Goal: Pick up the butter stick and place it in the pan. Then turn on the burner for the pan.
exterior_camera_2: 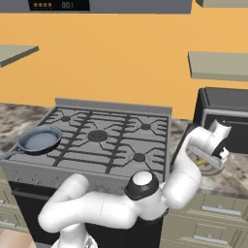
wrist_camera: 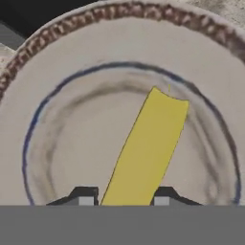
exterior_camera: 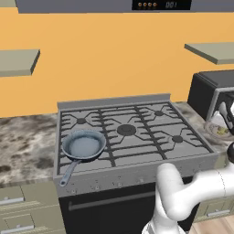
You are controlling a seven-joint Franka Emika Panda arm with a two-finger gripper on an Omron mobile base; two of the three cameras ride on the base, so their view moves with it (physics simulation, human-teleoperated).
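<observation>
Two dark fingertips [wrist_camera: 85,196] rise at the bottom of the hand view, one on each side of the butter stick [wrist_camera: 149,148], which lies flat on a round plate [wrist_camera: 72,57] with a brown ribbed rim. The gripper [wrist_camera: 123,200] is closed on the stick, holding it, with the near end of the stick between its tips. In the right base view the hand hangs over the plate at the right of the frame, beside a dark appliance [exterior_camera_2: 223,114]. The pan [exterior_camera: 83,145] sits empty at the lower left of the stove [exterior_camera: 132,130]. For a sound grasp, the fingers should stay closed on the stick's long sides as they lift it toward the pan, since the bar runs slightly aslant and could twist out.
</observation>
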